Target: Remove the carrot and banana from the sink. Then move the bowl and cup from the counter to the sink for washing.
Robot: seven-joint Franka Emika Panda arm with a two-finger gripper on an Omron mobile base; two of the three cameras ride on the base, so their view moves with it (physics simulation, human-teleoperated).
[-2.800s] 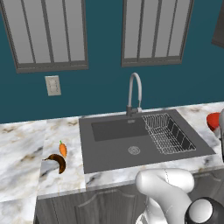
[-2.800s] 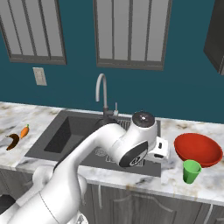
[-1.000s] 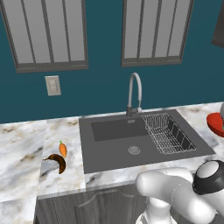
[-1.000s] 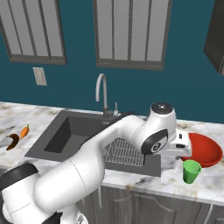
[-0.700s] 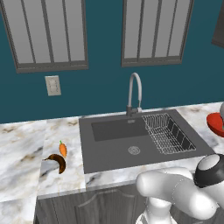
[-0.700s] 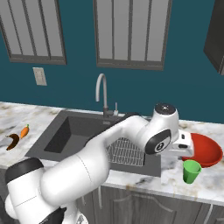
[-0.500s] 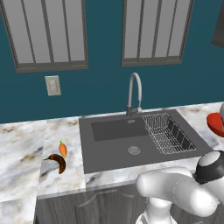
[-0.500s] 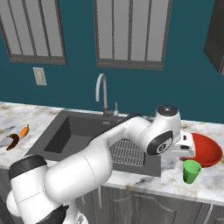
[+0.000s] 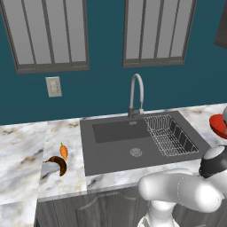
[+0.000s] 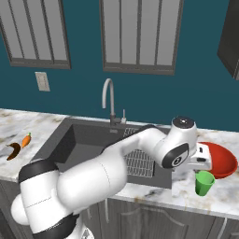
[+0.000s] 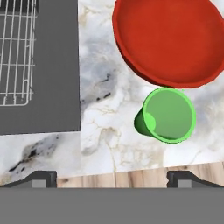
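The counter (image 11: 109,113) has a bare patch of marble right under the gripper (image 11: 112,177), and the counter's front edge runs just past the two finger tips, with a wooden floor (image 11: 131,179) showing beyond it. In the hand view the sink (image 11: 57,65) has a straight dark rim to the left of the gripper, and the wire rack (image 11: 15,52) sits inside it, up in the far left corner. There is open marble between the sink rim and the cup.

The gripper is spread as wide as it goes and it holds nothing. Its two dark finger tips (image 11: 41,178) stand far apart at the bottom of the hand view.

The green cup (image 11: 168,116) stands upright on the counter, just ahead of the gripper and a bit to the right, partly in line with the right tip. It is not touching them. The red bowl (image 11: 168,41) sits past the cup, farther from the gripper, and its rim comes very close to the cup's rim. From the right base view the gripper (image 10: 201,158) hangs above the cup (image 10: 204,182), beside the bowl (image 10: 219,161).

The carrot (image 9: 64,151) and the banana (image 9: 57,164) lie side by side on the counter, far off on the other side of the sink (image 9: 133,146) from the gripper.

No writing can be read anywhere.
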